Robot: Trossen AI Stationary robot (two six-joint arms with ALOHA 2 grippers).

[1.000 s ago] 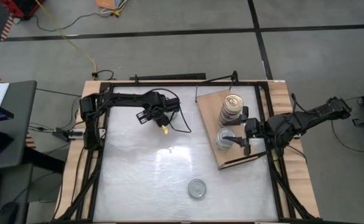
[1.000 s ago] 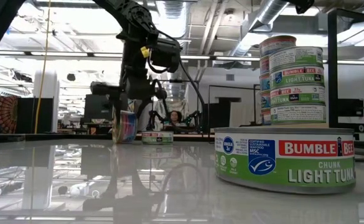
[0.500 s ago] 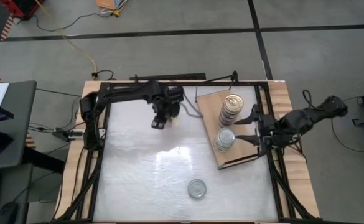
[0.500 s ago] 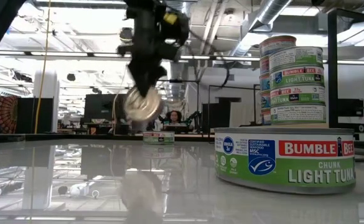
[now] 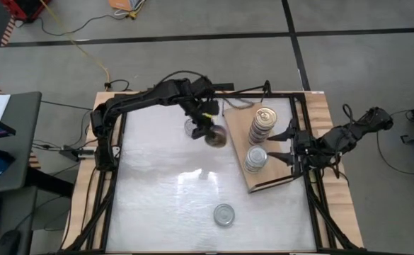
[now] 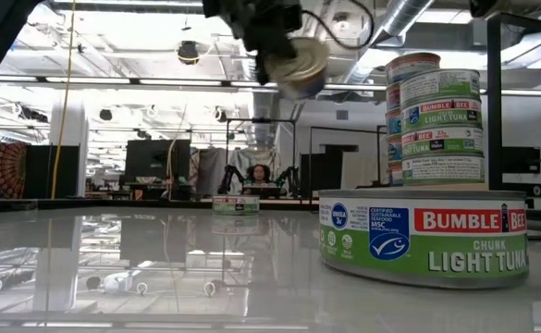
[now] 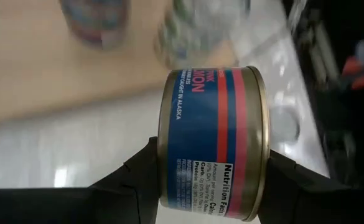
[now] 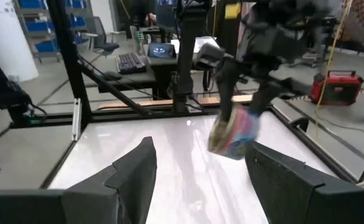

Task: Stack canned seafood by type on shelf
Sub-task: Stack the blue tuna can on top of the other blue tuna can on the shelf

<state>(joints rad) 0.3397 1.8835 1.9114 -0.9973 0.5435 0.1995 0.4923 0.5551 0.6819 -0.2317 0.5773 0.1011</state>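
Glossy white tabletop (image 5: 164, 191), mirror-smooth, throwing back ceiling lights and tin labels in the low view; pale bare wooden rim (image 5: 79, 205) around it, matt. Light-brown wooden shelf (image 5: 238, 117), flat and dull, with a darker edge. Metal tins throughout: shiny silver-grey lid on the lone tin (image 5: 223, 214), gold lid on the tall stack (image 5: 264, 115). Printed glossy paper label, green and white, around the nearest tuna tin (image 6: 424, 238). Salmon tin (image 7: 214, 144) with brassy metal seams and a smooth blue-and-red label, pressed between matt black plastic-looking fingers (image 7: 132, 180). Dull grey concrete-like floor (image 5: 362, 64), crossed by dark lines.
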